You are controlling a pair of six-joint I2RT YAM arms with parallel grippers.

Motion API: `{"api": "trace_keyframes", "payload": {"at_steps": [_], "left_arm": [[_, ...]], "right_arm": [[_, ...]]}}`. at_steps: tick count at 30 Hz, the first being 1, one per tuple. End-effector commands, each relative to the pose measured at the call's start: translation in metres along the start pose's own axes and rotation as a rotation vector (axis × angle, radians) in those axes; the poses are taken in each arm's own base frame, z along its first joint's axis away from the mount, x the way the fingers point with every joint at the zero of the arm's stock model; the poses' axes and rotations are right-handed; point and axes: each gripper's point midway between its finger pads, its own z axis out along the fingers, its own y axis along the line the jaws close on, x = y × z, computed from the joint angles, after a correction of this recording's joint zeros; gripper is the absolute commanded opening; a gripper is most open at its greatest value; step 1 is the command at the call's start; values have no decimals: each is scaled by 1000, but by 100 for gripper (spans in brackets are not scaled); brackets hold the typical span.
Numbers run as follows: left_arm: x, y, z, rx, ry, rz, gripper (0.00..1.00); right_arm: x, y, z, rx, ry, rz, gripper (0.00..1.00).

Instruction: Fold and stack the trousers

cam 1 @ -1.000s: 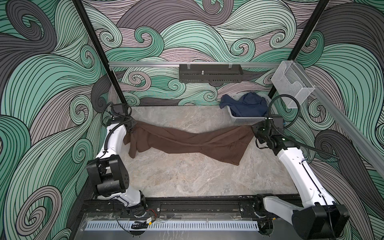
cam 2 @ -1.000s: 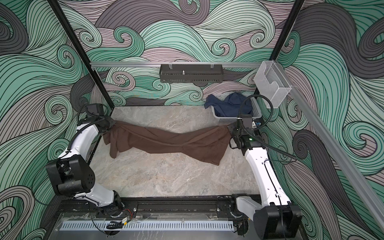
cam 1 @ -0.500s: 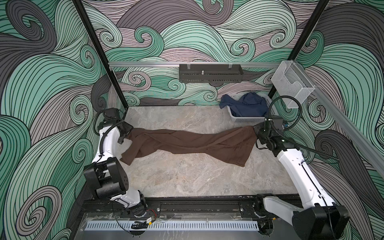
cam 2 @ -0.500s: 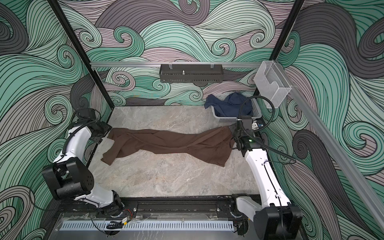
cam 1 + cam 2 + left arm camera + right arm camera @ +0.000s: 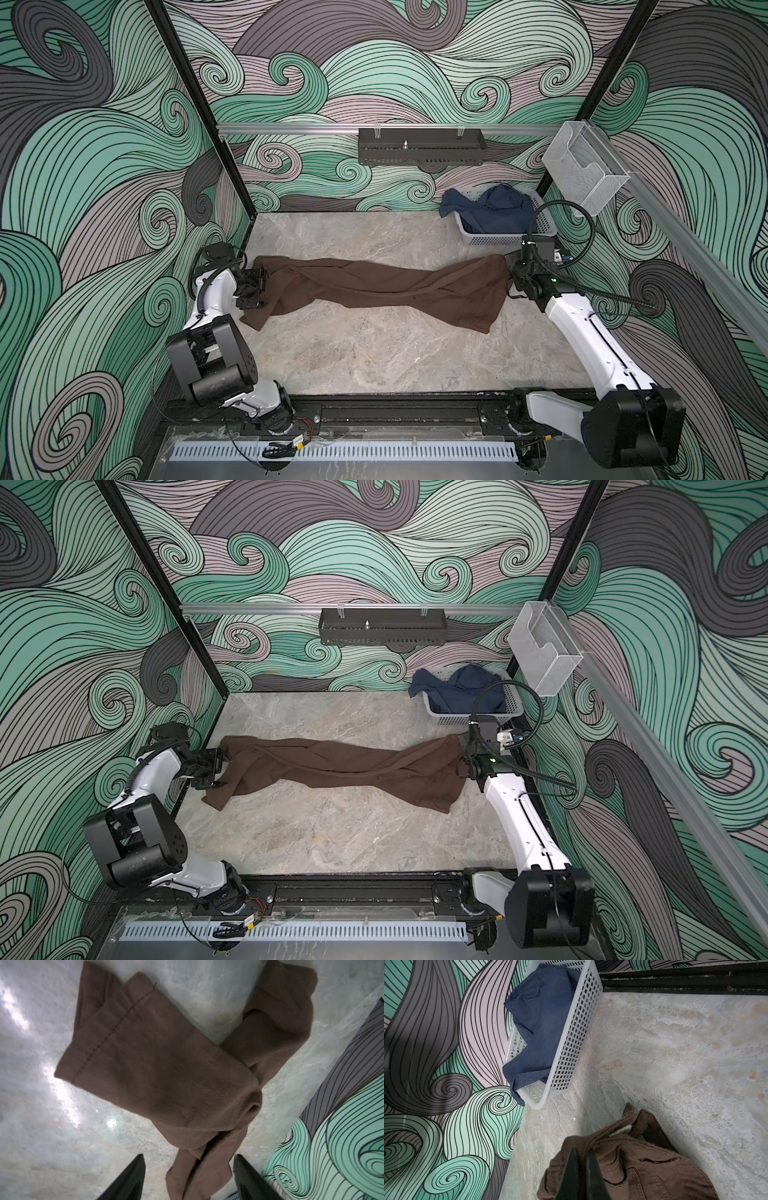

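Crosswise, trousers (image 5: 374, 282) nearly edge to edge

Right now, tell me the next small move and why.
Probably open the right end effector and lay the waist down. It is shut on the waistband of the trousers, while the left end effector is open and the leg ends lie on the table, so only that end is held.
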Motion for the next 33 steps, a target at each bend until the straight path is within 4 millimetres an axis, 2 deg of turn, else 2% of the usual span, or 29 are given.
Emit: {"api": "trace_keyframes", "payload": {"at_steps": [1,4,7,12,16,21,26,33], "left_arm": [[8,12,-11,-136,39,-247,70],[0,26,-26,-258,-36,-313,72],[-9,32,-34,-253,-113,-406,73],[-30,45,-42,-279,-208,-511,74],[-38,56,-34,-362,-221,-577,74],[-44,61,-20,-420,-227,-649,76],[-60,57,-13,-460,-268,-670,78],[-81,52,-10,-533,-328,-638,79]], "right_arm": [[-8,12,4,-43,-34,44,0],[-6,13,7,-46,-29,42,0],[-4,15,11,-44,-23,42,0],[1,29,16,-58,-7,14,0],[8,37,20,-58,10,-19,0],[13,46,23,-59,29,-63,0],[16,55,23,-69,39,-100,0],[23,57,23,-66,57,-131,0]]}}
